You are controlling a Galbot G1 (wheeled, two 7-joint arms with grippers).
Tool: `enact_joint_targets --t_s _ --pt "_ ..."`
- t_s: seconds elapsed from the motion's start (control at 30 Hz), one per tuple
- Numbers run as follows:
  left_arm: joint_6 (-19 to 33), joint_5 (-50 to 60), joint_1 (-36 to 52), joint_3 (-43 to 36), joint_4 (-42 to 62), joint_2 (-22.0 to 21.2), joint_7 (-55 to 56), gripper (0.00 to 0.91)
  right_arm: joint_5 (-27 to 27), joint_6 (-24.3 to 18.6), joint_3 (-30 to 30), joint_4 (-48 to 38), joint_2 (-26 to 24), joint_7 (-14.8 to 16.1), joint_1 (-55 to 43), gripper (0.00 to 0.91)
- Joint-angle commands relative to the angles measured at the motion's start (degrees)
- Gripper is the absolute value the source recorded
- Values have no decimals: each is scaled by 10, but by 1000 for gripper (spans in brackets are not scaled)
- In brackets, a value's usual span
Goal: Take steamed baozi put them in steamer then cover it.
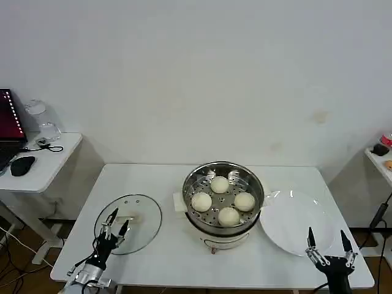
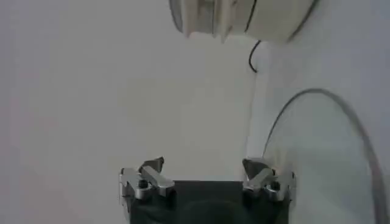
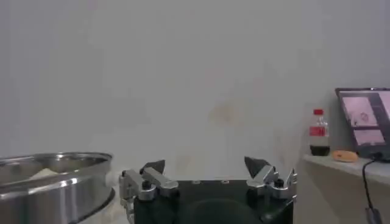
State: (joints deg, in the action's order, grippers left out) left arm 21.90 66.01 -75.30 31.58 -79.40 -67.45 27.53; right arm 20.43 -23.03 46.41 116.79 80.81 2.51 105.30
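The steamer (image 1: 223, 228), a shiny steel pot on a pale base, stands at the table's middle with several cream-white baozi (image 1: 219, 184) on its perforated tray. Its rim (image 3: 58, 173) shows in the right wrist view and its base (image 2: 244, 15) in the left wrist view. The round glass lid (image 1: 144, 211) lies flat on the table to the steamer's left. My left gripper (image 1: 119, 220) (image 2: 204, 167) hovers open over the lid's near part, holding nothing. My right gripper (image 1: 327, 234) (image 3: 205, 165) is open and empty at the near edge of the white plate (image 1: 294, 214).
A side table (image 1: 52, 162) at the left carries a mouse (image 1: 22, 165), glass jars and a laptop. At the right another small table (image 3: 347, 164) holds a cola bottle (image 3: 318, 133) and a screen (image 3: 365, 115). The white table's front edge (image 1: 208, 285) is just before both arms.
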Motion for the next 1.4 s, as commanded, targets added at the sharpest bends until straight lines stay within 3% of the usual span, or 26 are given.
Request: enact_joint_targets --t_s 0.03,1.23,1.3,1.4 --pt "-38 -23 34 -9 24 5 -38 907 -7 -4 -2 14 14 3 15 907" --pt "-63 -32 97 -46 62 5 -68 907 -24 -13 -17 12 29 8 23 907" --pt "-63 -32 101 -49 65 4 -69 877 -24 -13 -16 12 29 8 24 907" --pt "-65 -31 104 -53 68 2 -70 725 -25 -13 -16 12 31 8 23 907"
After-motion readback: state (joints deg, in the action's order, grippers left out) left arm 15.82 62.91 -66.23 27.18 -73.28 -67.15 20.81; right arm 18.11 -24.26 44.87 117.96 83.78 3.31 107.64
